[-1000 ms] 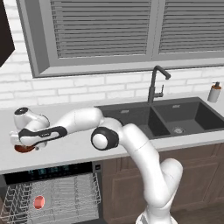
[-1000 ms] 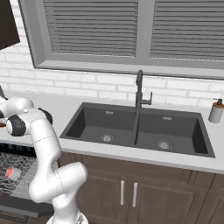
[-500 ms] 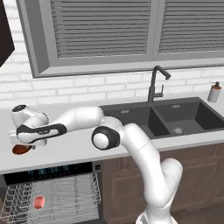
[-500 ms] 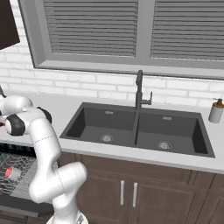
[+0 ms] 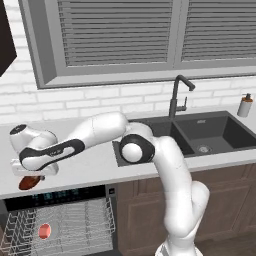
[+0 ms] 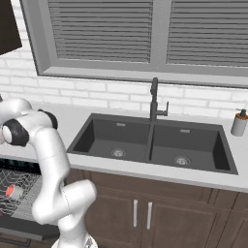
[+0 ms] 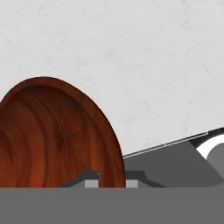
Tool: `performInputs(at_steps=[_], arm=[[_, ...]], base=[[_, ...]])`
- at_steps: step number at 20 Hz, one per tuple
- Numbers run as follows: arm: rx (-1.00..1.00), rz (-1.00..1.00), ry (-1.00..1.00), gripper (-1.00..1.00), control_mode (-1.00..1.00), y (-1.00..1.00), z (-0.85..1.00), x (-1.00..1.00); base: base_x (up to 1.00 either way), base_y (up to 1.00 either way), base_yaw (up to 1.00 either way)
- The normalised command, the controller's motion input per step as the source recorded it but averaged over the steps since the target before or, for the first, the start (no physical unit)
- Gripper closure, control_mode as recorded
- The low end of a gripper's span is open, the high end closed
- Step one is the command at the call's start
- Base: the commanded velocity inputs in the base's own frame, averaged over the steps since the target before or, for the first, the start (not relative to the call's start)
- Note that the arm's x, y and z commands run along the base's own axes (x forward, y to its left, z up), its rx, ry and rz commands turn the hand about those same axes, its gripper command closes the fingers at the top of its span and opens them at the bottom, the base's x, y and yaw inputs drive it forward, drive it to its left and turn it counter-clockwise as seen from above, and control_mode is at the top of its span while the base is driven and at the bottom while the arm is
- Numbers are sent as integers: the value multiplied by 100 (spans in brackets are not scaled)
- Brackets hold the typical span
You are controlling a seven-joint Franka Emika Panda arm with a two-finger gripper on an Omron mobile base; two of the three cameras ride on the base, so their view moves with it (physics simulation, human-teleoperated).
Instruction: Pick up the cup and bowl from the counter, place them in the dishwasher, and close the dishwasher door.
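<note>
Look at the long light grey-white counter (image 5: 95,165) first: it runs off to the right of the gripper (image 5: 34,176), and the white arm lies across part of it. Just below the gripper you see the dark grey dishwasher (image 5: 60,196) with its black strip of little lights. Its grey wire rack (image 5: 65,227) is pulled out, and the bottom of the picture cuts it off. You can make out the open dishwasher door under the rack in the right base view.

The shallow round dark red-brown bowl (image 5: 30,182) sits right under the gripper, at the counter's front edge. In the left base view the white hand hides only its upper part. The hand view shows you more: the wooden-looking inside of the bowl (image 7: 57,135), with the two dark finger tips (image 7: 89,179) on each side of its rim. The jaws have pinched in close and seem to hold that rim, but the grey band hides the very tips.

The small grey-white cup with a red top (image 5: 44,231) lies in the rack, well below the gripper. The right base view shows it too (image 6: 11,192).

A second ago the jaws stood much wider. The arm has clearly moved since then.
</note>
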Motion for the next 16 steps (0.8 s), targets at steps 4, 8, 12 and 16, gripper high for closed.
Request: performInputs(at_steps=[4, 8, 12, 16], arm=[[5, 0, -6, 100, -100, -48, 0, -100], [5, 0, -9, 100, -100, -54, 0, -100], [2, 0, -9, 100, -100, -59, -1, -77], [0, 0, -7, 100, -100, -52, -14, -20]], base=[[0, 0, 0], [0, 0, 0], [0, 0, 0], [0, 0, 0]])
